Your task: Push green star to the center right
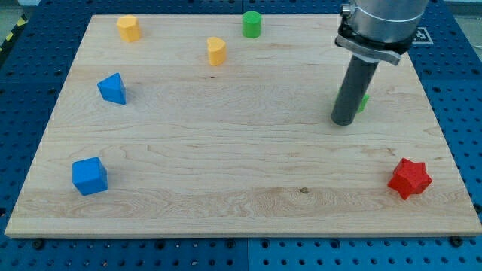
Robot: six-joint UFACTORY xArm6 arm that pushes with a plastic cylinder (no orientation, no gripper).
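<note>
The green star [364, 102] lies at the view's right, about mid-height on the wooden board [226, 150]. Only a small green edge of it shows, since the dark rod stands in front of it. My tip [343, 120] rests on the board just left of and touching or nearly touching the star; I cannot tell which.
A red star [410, 178] sits at the bottom right. A green cylinder [251, 24] is at the top centre. A yellow block [216, 51] and another yellow block [129, 28] lie top left. A blue triangular block [113, 89] and a blue cube [89, 176] are at the left.
</note>
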